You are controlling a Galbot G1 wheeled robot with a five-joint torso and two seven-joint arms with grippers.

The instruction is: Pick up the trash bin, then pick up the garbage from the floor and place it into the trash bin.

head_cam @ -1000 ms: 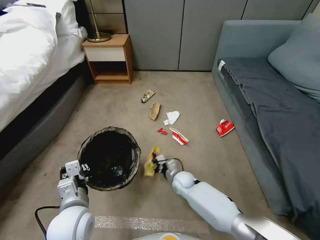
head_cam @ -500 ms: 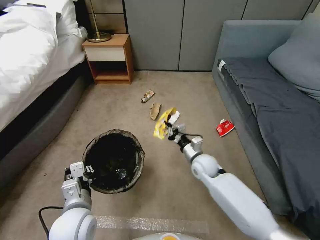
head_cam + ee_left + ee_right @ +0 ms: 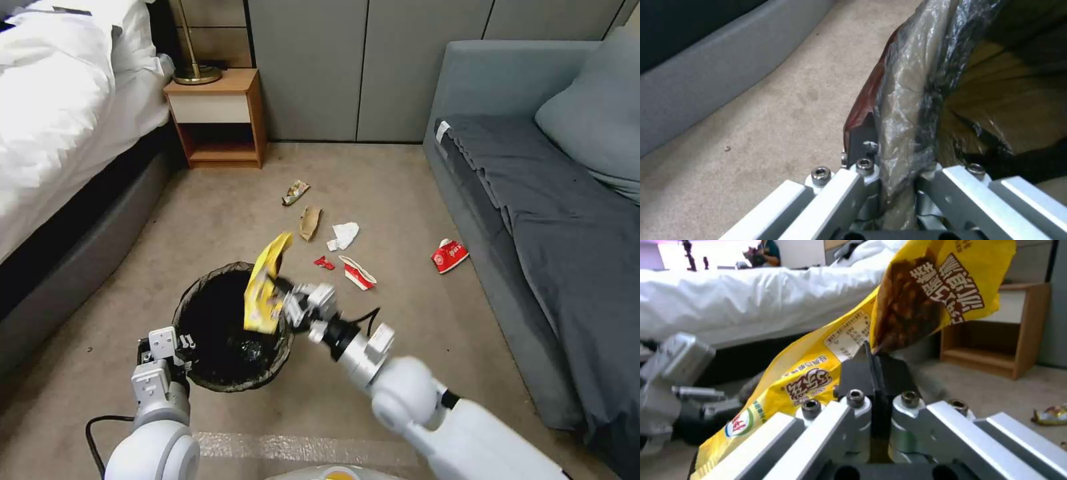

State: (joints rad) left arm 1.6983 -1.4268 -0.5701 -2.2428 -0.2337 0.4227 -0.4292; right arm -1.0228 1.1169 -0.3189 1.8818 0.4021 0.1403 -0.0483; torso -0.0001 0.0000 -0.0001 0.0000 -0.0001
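Note:
The trash bin [image 3: 200,320], lined with a dark bag, stands low on the carpet in the head view. My left gripper [image 3: 175,345] is shut on its near-left rim [image 3: 907,83], pinching bag and wall. My right gripper [image 3: 288,305] is shut on a yellow snack wrapper [image 3: 265,288], which hangs over the bin's right rim. The right wrist view has the wrapper [image 3: 925,290] clamped between the fingertips. More garbage lies beyond: a colourful wrapper [image 3: 295,192], a cardboard scrap [image 3: 310,222], white paper [image 3: 345,235], a red scrap [image 3: 325,263] and two red-and-white cartons [image 3: 359,273] [image 3: 449,255].
A bed [image 3: 60,120] runs along the left and a wooden nightstand [image 3: 217,120] stands at the back. A grey sofa [image 3: 533,200] lines the right side. Open carpet lies between them. A black cable [image 3: 93,433] trails by my left arm.
My right gripper has lifted the yellow wrapper from the floor beside the bin, to over the bin's rim. The bin in my left gripper has edged right.

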